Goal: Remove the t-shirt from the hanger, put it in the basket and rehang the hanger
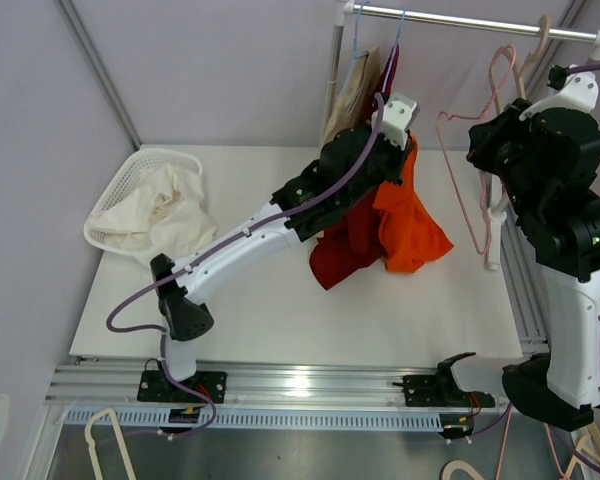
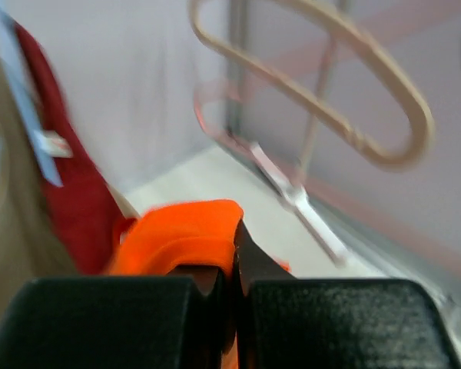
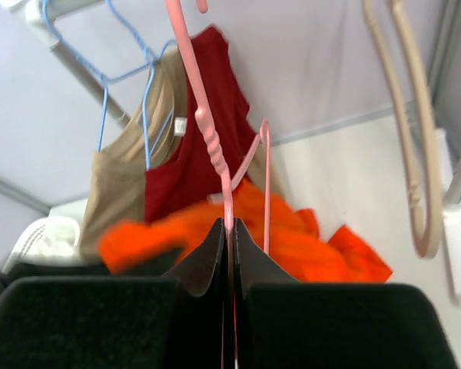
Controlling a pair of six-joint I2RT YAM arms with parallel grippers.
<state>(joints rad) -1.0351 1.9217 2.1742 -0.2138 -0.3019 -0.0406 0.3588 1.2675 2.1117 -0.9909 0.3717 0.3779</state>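
Note:
The orange t-shirt (image 1: 412, 225) hangs bunched from my left gripper (image 2: 235, 250), which is shut on a fold of its cloth (image 2: 180, 234); the shirt's lower part rests on the table. My right gripper (image 3: 230, 228) is shut on the thin pink hanger (image 3: 215, 146). In the top view the pink hanger (image 1: 463, 190) hangs to the right of the shirt, and its wire looks bare. From the right wrist view the orange t-shirt (image 3: 292, 234) lies behind the hanger's bars; whether they still touch I cannot tell.
A rail (image 1: 470, 20) crosses the back with a beige garment (image 3: 119, 192) and a dark red one (image 3: 196, 146) on blue hangers, and a tan hanger (image 1: 535, 50). The white rack post (image 1: 495, 225) stands right. A white basket (image 1: 130, 170) of cream cloth sits left.

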